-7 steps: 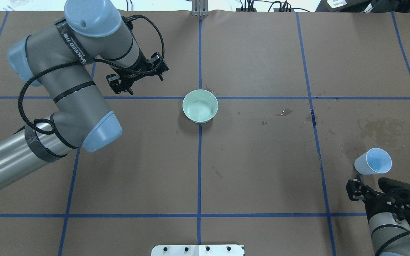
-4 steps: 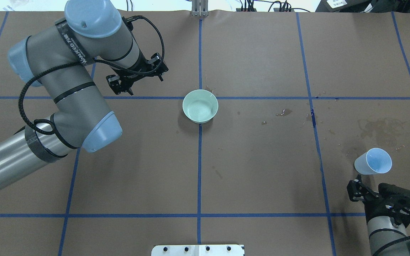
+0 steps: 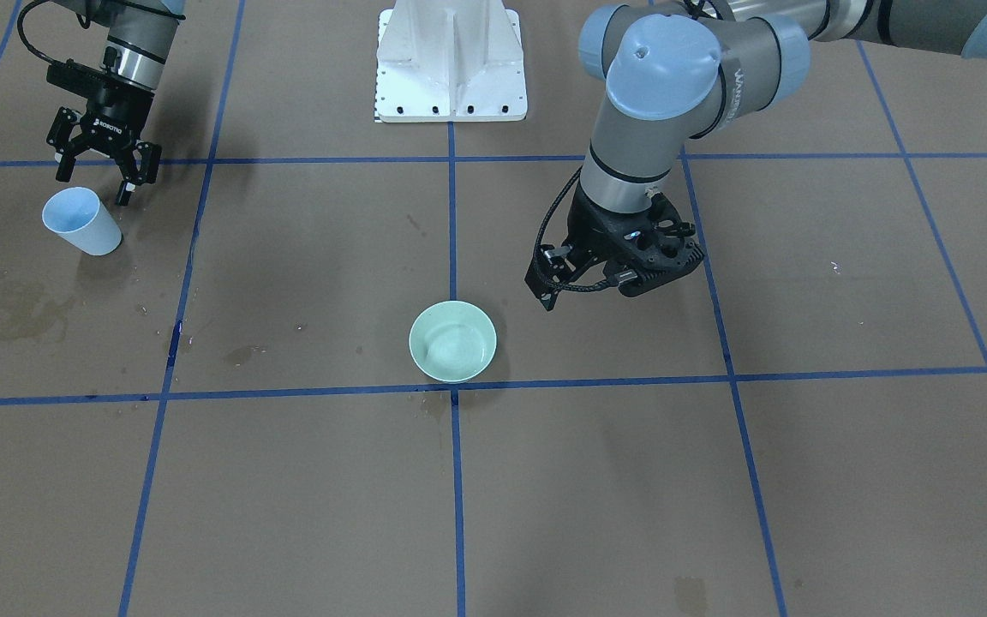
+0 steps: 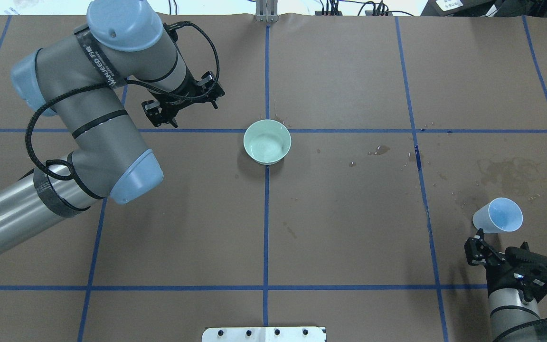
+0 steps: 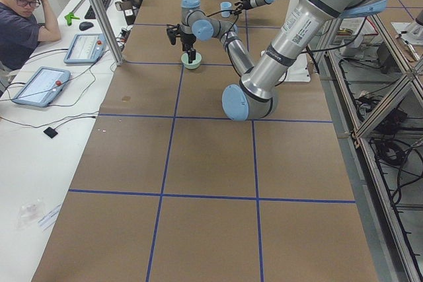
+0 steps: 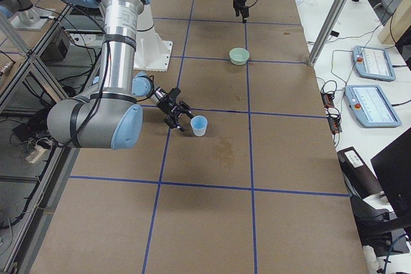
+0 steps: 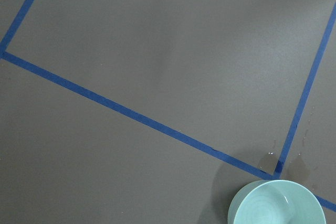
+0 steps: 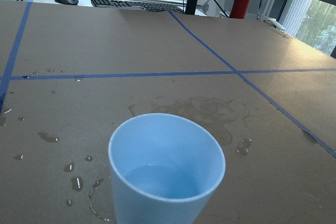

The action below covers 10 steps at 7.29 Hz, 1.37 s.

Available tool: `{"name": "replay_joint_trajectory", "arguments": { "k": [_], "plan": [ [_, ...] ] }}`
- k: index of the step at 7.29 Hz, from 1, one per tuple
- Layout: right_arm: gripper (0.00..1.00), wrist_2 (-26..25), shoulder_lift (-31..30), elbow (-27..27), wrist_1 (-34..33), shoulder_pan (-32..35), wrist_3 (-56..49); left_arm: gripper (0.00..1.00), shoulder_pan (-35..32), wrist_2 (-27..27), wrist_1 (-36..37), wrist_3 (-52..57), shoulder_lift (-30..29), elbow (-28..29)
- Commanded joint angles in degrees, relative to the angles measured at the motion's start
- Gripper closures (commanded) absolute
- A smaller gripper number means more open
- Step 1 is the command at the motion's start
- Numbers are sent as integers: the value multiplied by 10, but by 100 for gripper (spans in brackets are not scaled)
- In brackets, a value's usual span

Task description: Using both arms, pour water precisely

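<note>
Right end effector: open, fingers spread and empty, poised just short of the pale blue cup. It is near the cup but not around it.
Left end effector: pointed down at the tabletop, just left of the bowl and apart from it. Its fingers are open. Nothing shows in it.
Cup: upright at the near right of the tabletop, held by nothing.
Water: a shallow pool in the bottom of the cup. A rippled sheen inside the bowl suggests some lies there too.
Bowl: mint green, at the centre of the tabletop, where two blue tape lines cross.
Tabletop: brown, with wet stains and scattered drops beyond the cup and between cup and bowl.
Step in hand: by the look of it, work at the cup, with the right fingers lined up on it and no grip made.
Next move: likely the right fingers pass either side of the cup wall and close lightly, since a thin cup may buckle. A level lift and a carry left to the bowl would follow, then a slow tilt over its rim. The left arm is placed to steady the bowl.
</note>
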Motion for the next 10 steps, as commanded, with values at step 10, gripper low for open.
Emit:
{"name": "replay_joint_trajectory", "arguments": {
  "k": [10],
  "plan": [
    [1,-17,47,-45,-26,52,-8,0,3,0,0,0,0,2]
  ]
}}
